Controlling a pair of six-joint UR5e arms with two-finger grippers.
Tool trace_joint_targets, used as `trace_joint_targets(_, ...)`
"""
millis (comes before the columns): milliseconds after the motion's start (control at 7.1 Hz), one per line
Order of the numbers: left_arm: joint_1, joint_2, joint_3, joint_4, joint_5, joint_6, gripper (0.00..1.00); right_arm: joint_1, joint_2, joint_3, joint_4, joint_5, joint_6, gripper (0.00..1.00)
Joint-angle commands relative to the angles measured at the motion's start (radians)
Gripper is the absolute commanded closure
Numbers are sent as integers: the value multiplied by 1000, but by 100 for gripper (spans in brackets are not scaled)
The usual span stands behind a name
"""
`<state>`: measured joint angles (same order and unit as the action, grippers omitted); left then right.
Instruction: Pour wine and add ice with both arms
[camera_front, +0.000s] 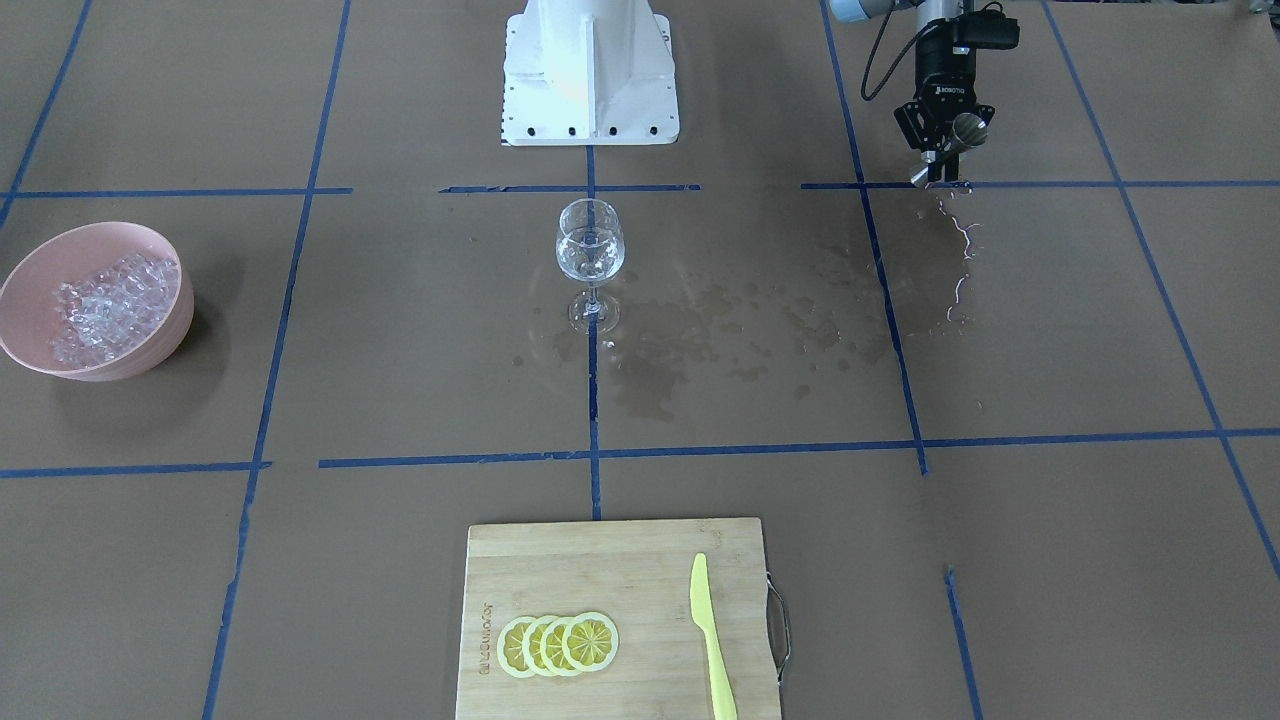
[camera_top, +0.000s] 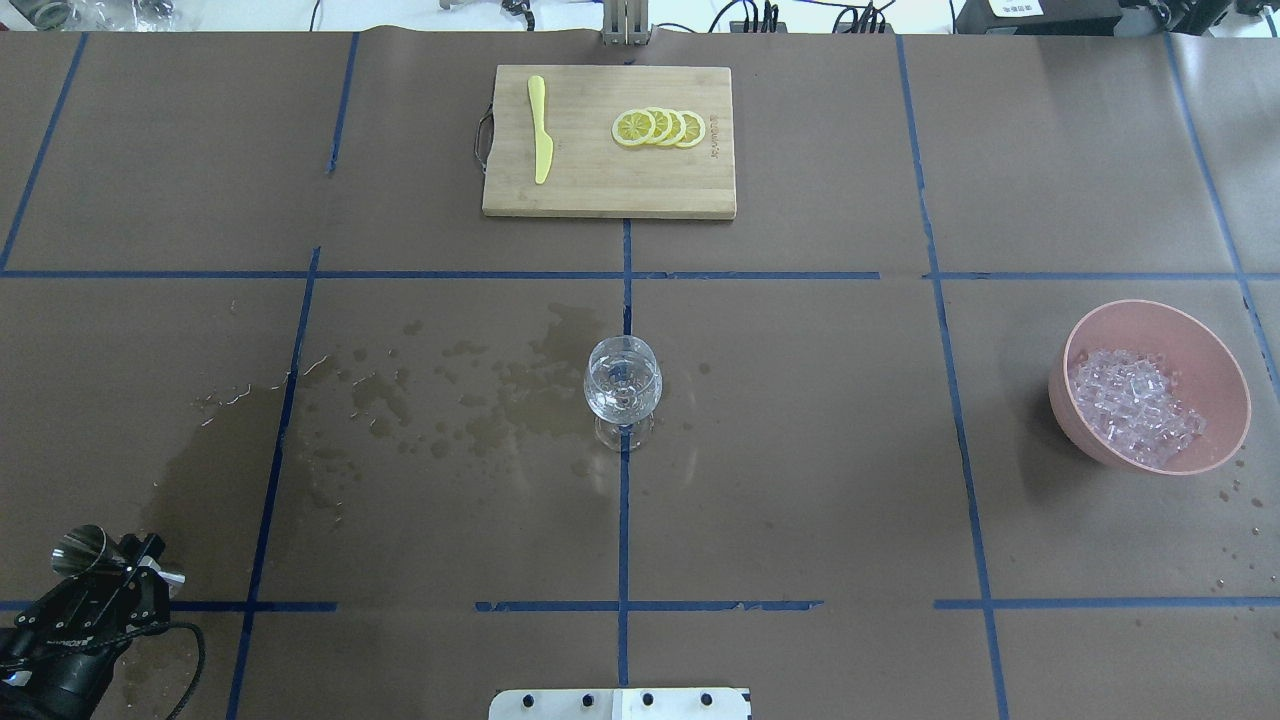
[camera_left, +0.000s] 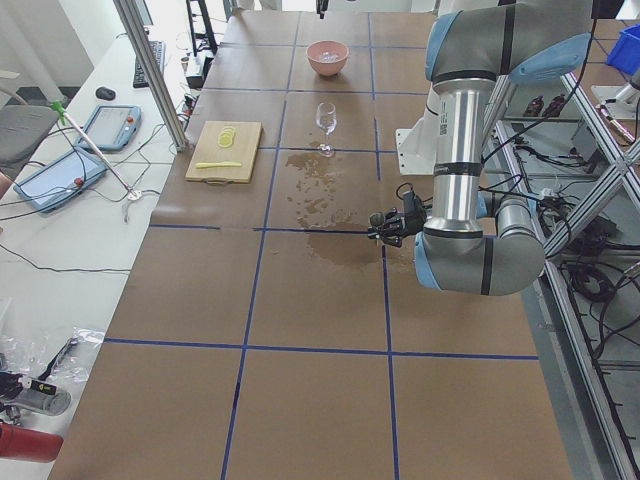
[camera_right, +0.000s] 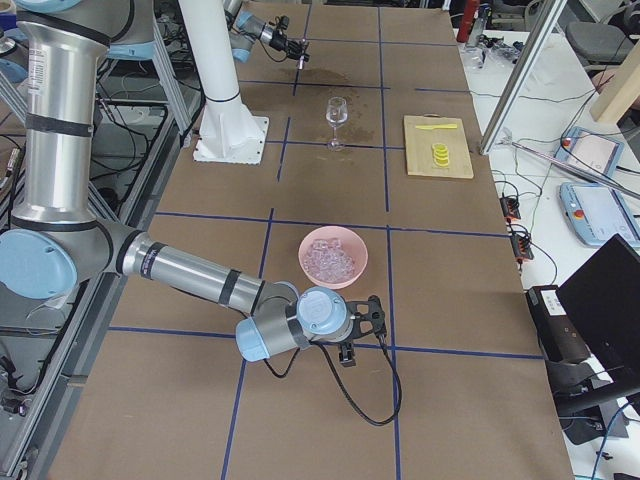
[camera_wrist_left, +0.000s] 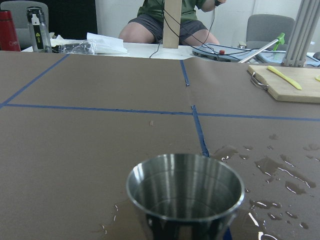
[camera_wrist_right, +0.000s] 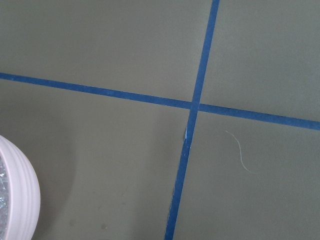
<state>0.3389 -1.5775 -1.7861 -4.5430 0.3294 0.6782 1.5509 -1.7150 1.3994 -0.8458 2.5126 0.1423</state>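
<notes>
Across the brown-papered table (camera_front: 1080, 560), my left fingers (camera_front: 940, 158) are clamped on the waist of a tilted steel jigger (camera_front: 968, 128). My right fingers (camera_right: 370, 314) hang just beside the bowl (camera_top: 1205, 345); they are wide apart.

The board (camera_top: 600, 195), with lemon slices (camera_top: 660, 127) and a knife (camera_top: 540, 130), lies well beyond both sets of fingers and blocks nothing.

The pink bowl looks light and could skid or tip if nudged at the rim.

The glass (camera_front: 590, 250) stands upright between my two sets of fingers, well apart from each, with a little wine (camera_front: 590, 265) in it. I judge it thin, fragile and top-heavy. The stem is the place to hold, though it is best left alone and approached from the side.

The jigger is stiff, smooth metal and likely slick when wet, so the narrow waist is the sure hold. From my left wrist it looks about empty.

The ice (camera_top: 1135, 405) is heaped in the bowl. The small cubes are hard and slippery and may squirt from a pinch, so flat faces are safest.

Wet stains (camera_top: 500, 390) spread between my left fingers and the glass.
</notes>
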Motion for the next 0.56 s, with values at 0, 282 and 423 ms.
trace_joint_targets(0, -15, -1, 60, -5, 0, -29, 100, 0, 0, 0, 1, 0, -1, 0)
trace_joint_targets(282, -18, -25, 60, -21, 0, -35, 100, 0, -2, 0, 1, 0, 0, 0)
trace_joint_targets(423, -17, -41, 83, -21, 0, -35, 100, 0, -2, 1, 1, 0, 0, 0)
